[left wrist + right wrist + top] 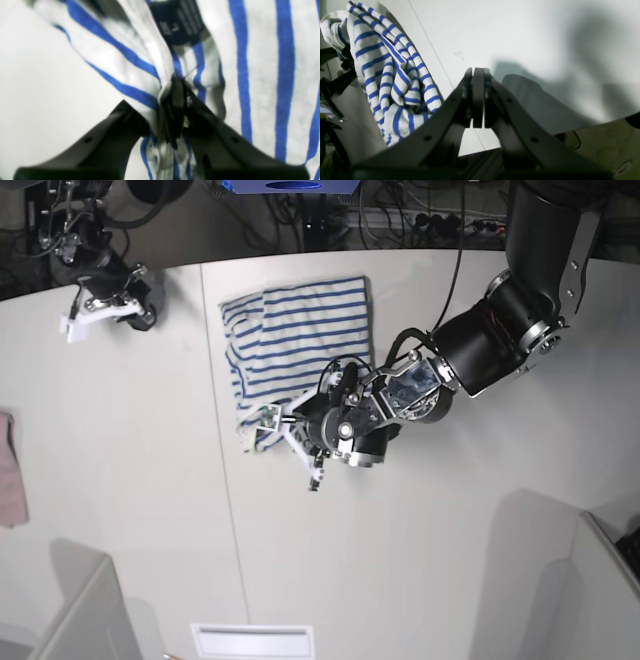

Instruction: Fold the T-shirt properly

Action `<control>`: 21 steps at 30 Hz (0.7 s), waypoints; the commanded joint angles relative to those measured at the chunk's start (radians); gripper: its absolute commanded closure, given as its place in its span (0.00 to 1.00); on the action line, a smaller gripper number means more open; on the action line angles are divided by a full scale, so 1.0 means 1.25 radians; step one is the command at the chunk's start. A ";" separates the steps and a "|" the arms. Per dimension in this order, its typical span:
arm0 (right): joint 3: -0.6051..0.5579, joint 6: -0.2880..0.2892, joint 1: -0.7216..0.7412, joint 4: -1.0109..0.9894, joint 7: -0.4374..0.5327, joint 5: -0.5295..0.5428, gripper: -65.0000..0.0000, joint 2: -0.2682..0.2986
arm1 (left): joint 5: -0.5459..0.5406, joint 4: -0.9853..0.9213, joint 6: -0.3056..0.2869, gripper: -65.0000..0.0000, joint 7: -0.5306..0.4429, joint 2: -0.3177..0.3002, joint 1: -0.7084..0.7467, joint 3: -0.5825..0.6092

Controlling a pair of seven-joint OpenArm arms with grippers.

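Our right gripper [75,320] sits at the far left of the base view, its jaws pressed together on nothing, parked well apart from the work near the table's back edge. A strip of pink cloth [10,482] lies at the left edge below it. Moving rightward, the T-shirt [300,330] lies bunched on the table [450,560], back of centre, its lower part gathered into a crumple. There our left gripper [175,110] is clenched on a pinch of striped fabric close to the dark neck label [177,21].

We judge that we are mid-fold, carrying a collar-side edge, with most of the folding already done. Next we should draw that edge across the body and lay it flat, keeping the cloth taut so it does not wrinkle.

The table is plain white with a seam [225,510] running front to back; cables and equipment crowd the room behind it.
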 commanded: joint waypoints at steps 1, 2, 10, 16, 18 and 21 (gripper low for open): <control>0.007 0.007 0.000 0.010 0.010 0.010 1.00 0.010 | -0.005 0.008 0.005 1.00 -0.053 0.004 -0.029 0.018; 0.007 0.007 0.000 0.010 0.010 0.010 1.00 0.010 | -0.005 0.008 0.005 1.00 -0.097 -0.001 -0.039 0.039; 0.006 0.007 -0.002 0.010 0.009 0.010 1.00 0.013 | -0.006 -0.042 0.005 1.00 -0.182 -0.015 -0.071 0.067; 0.001 0.008 -0.001 0.010 0.006 0.010 1.00 0.013 | -0.006 -0.047 0.005 1.00 -0.186 -0.020 -0.072 0.067; -0.001 0.008 0.001 0.010 0.006 0.010 1.00 0.013 | -0.006 -0.044 0.005 1.00 -0.183 -0.017 -0.069 0.067; -0.003 0.008 0.010 0.010 0.005 0.010 1.00 0.012 | -0.006 -0.044 0.005 1.00 -0.182 -0.014 -0.070 0.066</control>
